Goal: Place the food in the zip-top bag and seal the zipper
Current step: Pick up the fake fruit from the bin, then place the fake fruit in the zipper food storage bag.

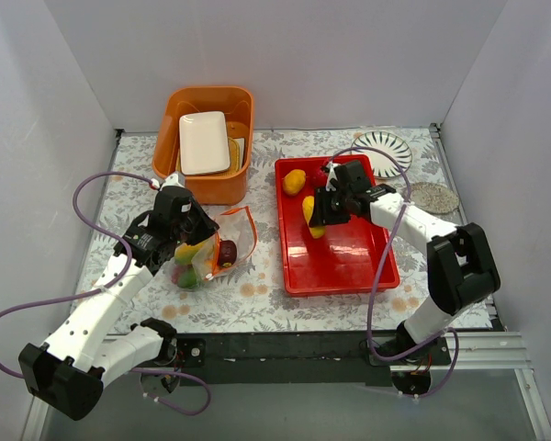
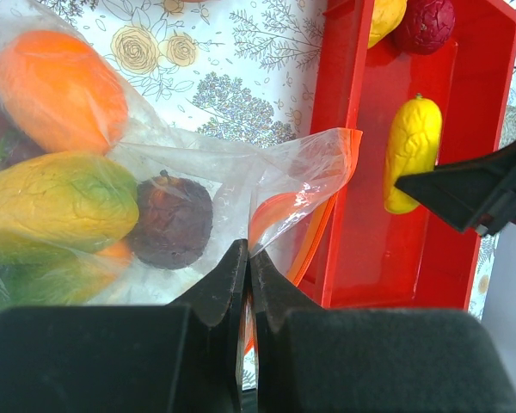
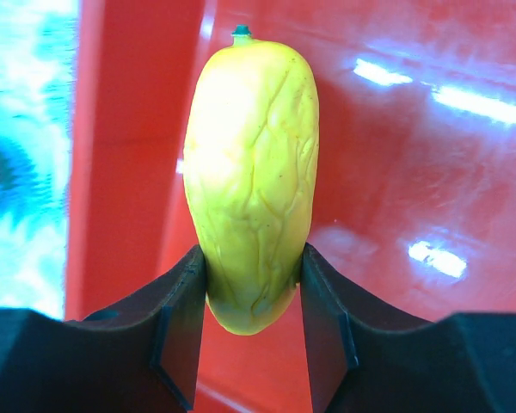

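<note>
Stock, near to far. Left gripper (image 2: 248, 255): fingers pressed together, pinching the mouth edge of the clear bag (image 2: 232, 168); its orange zipper (image 2: 325, 219) hangs open. We find the bag on the flowered table (image 1: 257, 294), just left of the red tray (image 1: 349, 262). It holds an orange (image 2: 60, 90), a green-yellow mango (image 2: 60, 202) and a dark red fruit (image 2: 172, 222). Right gripper (image 3: 251, 267): part closed, clamping a yellow mango (image 3: 251, 172) over the tray. Farther back in the tray: a second mango (image 1: 295, 181). Farthest: orange tub (image 1: 170, 119).
</note>
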Controlling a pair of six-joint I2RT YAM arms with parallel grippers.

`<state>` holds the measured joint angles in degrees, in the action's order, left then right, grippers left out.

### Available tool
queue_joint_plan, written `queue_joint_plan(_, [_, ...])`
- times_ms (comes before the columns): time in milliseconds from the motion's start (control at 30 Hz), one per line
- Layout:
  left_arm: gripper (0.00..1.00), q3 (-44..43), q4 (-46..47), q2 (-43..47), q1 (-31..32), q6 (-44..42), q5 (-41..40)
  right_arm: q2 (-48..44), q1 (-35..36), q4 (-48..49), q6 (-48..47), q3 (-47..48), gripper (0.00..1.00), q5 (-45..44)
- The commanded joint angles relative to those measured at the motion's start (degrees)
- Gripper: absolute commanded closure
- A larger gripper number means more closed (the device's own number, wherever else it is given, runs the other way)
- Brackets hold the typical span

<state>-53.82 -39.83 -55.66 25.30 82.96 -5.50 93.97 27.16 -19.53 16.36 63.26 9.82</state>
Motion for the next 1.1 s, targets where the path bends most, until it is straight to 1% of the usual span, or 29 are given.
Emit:
queue_joint_plan(0, [1.00,0.0,0.2,0.4,-0.1,-0.2,0.2,-4.9,0.7,1.4,2.1,-1.4,0.73,3.6])
queue_joint_plan(433, [1.00,0.5,0.5,0.5,-0.1,0.0,0.1,-12.1,4.3,4.1,7.0,-4.4,0.73,12.7])
queue_joint_plan(567, [1.00,0.6,0.8,0.6,-0.1,0.1,0.1,-13.7,8.2,5.7,9.1,-6.5,0.72,12.1])
queue_joint_plan(700, [1.00,0.5,0.9,0.0,-0.1,0.1,0.5,-14.6,11.0,7.9,10.9,-7.1,0.71,13.8])
queue_joint_plan(833, [1.00,0.6,1.2,-0.2,-0.1,0.1,0.7,-14.4,14.4,7.5,9.7,-4.4,0.70,13.2])
queue_joint_plan(1000, [1.00,0.8,1.5,-0.5,-0.1,0.4,1.1,-10.9,16.3,4.0,6.6,2.3,0.70,15.9])
queue_joint_plan(1067, [1.00,0.8,2.0,-0.7,-0.1,0.4,1.4,-9.2,16.9,3.3,6.3,3.5,0.69,16.6])
